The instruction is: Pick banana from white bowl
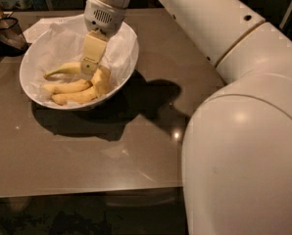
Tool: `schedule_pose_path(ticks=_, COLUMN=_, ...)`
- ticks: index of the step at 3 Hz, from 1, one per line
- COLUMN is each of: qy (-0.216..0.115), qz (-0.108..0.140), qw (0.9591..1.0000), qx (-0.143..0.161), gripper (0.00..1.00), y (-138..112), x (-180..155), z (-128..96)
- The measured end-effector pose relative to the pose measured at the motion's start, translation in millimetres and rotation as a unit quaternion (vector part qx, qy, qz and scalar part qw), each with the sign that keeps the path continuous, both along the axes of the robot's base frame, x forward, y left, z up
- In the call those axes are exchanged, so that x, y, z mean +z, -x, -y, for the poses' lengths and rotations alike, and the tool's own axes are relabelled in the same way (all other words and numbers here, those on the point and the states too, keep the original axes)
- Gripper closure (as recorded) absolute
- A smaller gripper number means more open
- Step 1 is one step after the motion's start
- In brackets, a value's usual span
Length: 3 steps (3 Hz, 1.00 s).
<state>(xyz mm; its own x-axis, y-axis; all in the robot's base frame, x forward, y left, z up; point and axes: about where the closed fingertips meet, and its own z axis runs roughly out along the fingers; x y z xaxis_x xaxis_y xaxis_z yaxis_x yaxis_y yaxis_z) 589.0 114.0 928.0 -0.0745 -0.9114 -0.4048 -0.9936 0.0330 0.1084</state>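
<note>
The white bowl (128,67) stands on the brown table at the upper left, lined with crumpled white paper. Three bananas lie in it. The banana (62,69) is the long curved one at the back, with its dark stem tip pointing left. Two shorter, paler bananas (70,87) lie in front of it. My gripper (93,75) reaches down into the bowl from above. It is at the middle of the banana and touches or nearly touches it. That part of the banana is hidden behind the gripper.
A dark mesh container (6,33) stands at the table's far left corner. My large white arm (244,131) fills the right side of the view and hides the table's right part. The table's front edge (87,192) runs across the lower view.
</note>
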Motion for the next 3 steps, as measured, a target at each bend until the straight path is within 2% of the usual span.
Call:
schedule_pose_path(ticks=2, qy=-0.001, qz=-0.036, qw=0.9992, qx=-0.015, gripper=0.25, y=-8, x=-21, z=-9)
schedule_pose_path(ticks=3, qy=0.002, qz=-0.052, qw=0.9984, qx=-0.024, gripper=0.23, y=-11, x=-32, z=-10)
